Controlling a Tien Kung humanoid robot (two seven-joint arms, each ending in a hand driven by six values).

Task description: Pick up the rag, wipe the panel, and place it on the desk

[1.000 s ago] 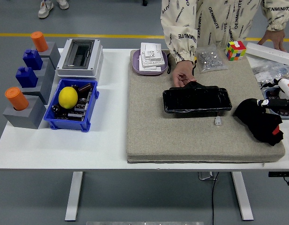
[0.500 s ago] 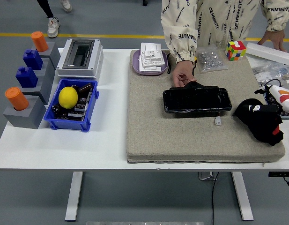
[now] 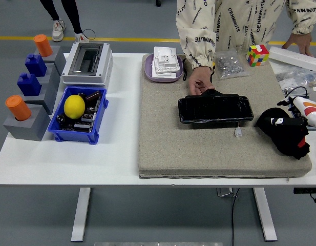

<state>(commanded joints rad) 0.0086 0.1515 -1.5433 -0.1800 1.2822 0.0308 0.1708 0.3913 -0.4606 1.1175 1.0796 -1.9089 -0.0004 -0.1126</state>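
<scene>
A grey mat (image 3: 198,148) is spread over the table (image 3: 117,154). The black panel (image 3: 215,109) is steadied at its far edge by a person's hand (image 3: 200,81). The rag (image 3: 283,132), bunched at the mat's right edge, is covered by the right hand (image 3: 291,123); whether its fingers are closed cannot be told.

Mat (image 3: 209,148) lies on worktop (image 3: 117,159), right half. Panel (image 3: 215,109) sits mid-mat; rag (image 3: 283,134) to its right, w/ robot hand (image 3: 296,119) on it. Bin (image 3: 78,115) lies left of mat.

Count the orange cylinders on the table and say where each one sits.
2. One orange cylinder on the far grey block at the table's left; the other on the nearest grey block.
</scene>
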